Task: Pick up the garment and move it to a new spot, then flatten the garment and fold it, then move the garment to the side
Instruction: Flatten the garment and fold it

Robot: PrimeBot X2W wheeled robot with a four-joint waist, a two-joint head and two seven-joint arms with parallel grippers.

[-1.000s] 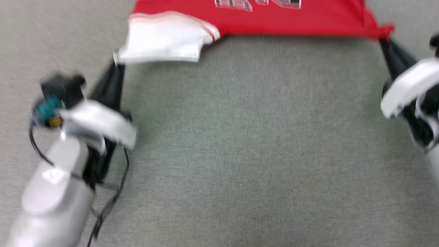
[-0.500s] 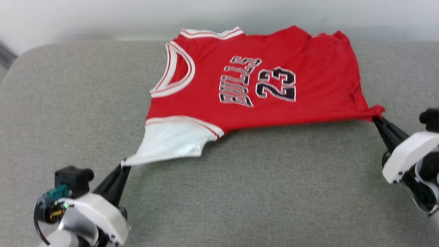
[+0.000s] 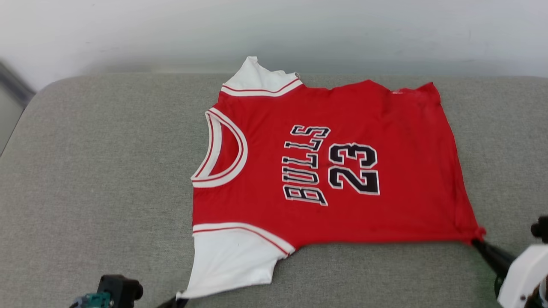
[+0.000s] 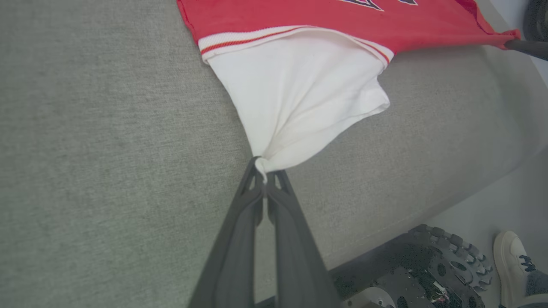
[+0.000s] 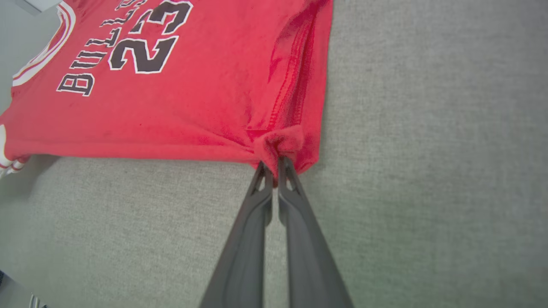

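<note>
Left gripper (image 4: 265, 171): two long, slim fingers (image 4: 239, 239) in matte dark grey plastic, tapering to narrow tips, small triangular cut-out slot behind each tip.

Right gripper (image 5: 276, 167): matching pair of dark grey tapered fingers (image 5: 312, 256), same slots.

Right wrist, head view: glossy white rounded housing (image 3: 524, 273) behind dark finger; black round knob (image 3: 540, 226) beside it.

Left wrist, head view: boxy black module (image 3: 120, 290) carrying teal connector (image 3: 90, 300), possibly plug, too cropped to tell.

Base, left wrist view: black wheel (image 4: 445, 252) ringed with small ribbed rollers, wiring inside hub.
</note>
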